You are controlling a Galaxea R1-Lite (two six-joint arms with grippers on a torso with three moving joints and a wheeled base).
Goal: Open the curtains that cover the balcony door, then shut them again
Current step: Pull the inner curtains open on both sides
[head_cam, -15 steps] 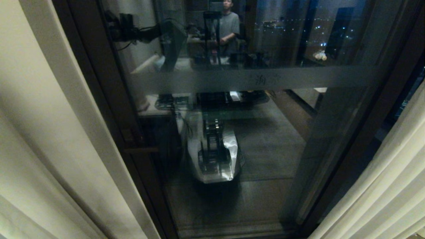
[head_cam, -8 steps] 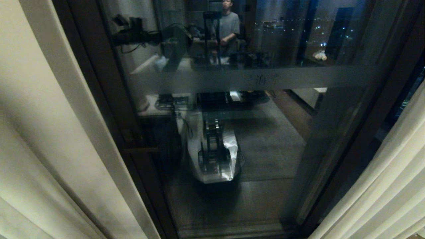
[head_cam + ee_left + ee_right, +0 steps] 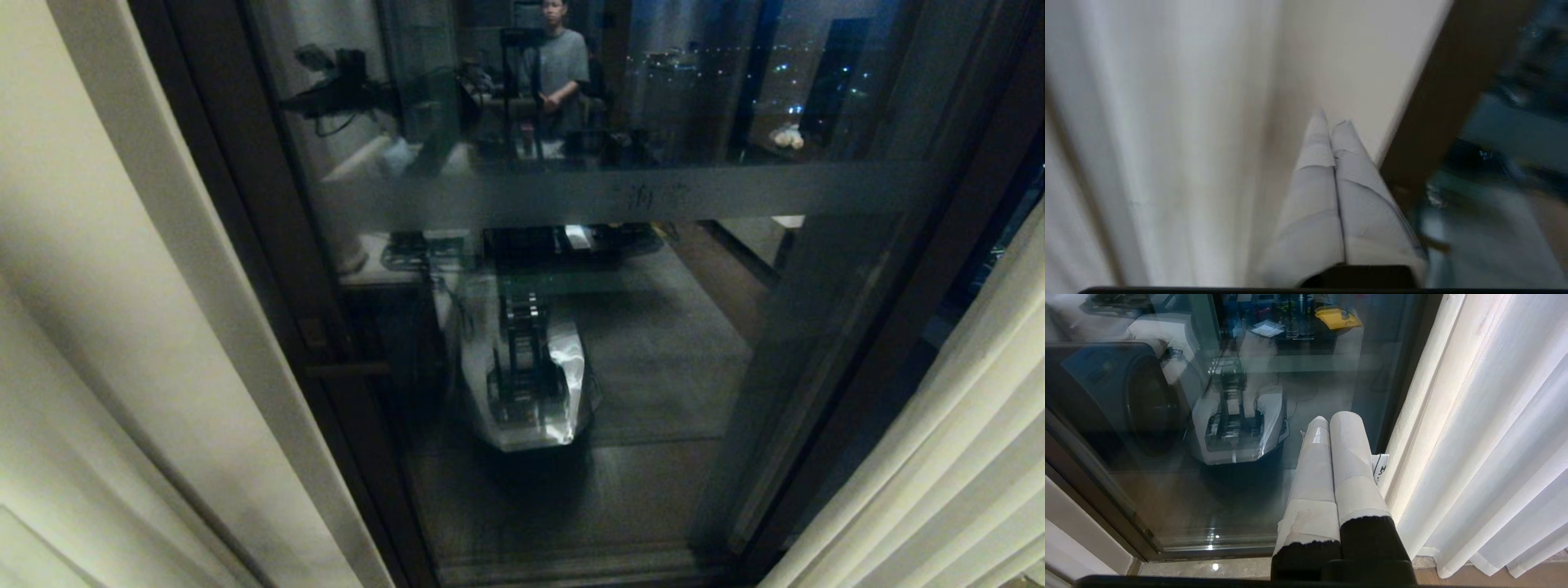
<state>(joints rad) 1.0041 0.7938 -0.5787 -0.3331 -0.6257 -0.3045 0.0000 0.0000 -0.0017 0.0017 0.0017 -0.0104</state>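
The curtains stand parted: the left panel [image 3: 122,286] fills the left side of the head view and the right panel [image 3: 963,457] hangs at the lower right. Between them the balcony door [image 3: 653,343] shows its dark frame [image 3: 245,204] and reflective glass. In the left wrist view my left gripper [image 3: 1331,121] is shut, with nothing visible between its taped fingers. Its tips are close to the left curtain [image 3: 1167,122], near the panel's inner edge beside the door frame [image 3: 1437,114]. My right gripper [image 3: 1331,416] is shut and empty, low beside the right curtain [image 3: 1486,416].
The glass reflects my own base [image 3: 522,384], my left arm [image 3: 343,86] and a person [image 3: 563,57] standing in the room behind. A frosted band [image 3: 620,196] crosses the door. A stone sill [image 3: 1208,567] runs along the door's foot.
The reflection of my left arm in the glass has shifted toward the middle of the door. The folds at the foot of the left curtain have moved slightly. The right arm has not moved.
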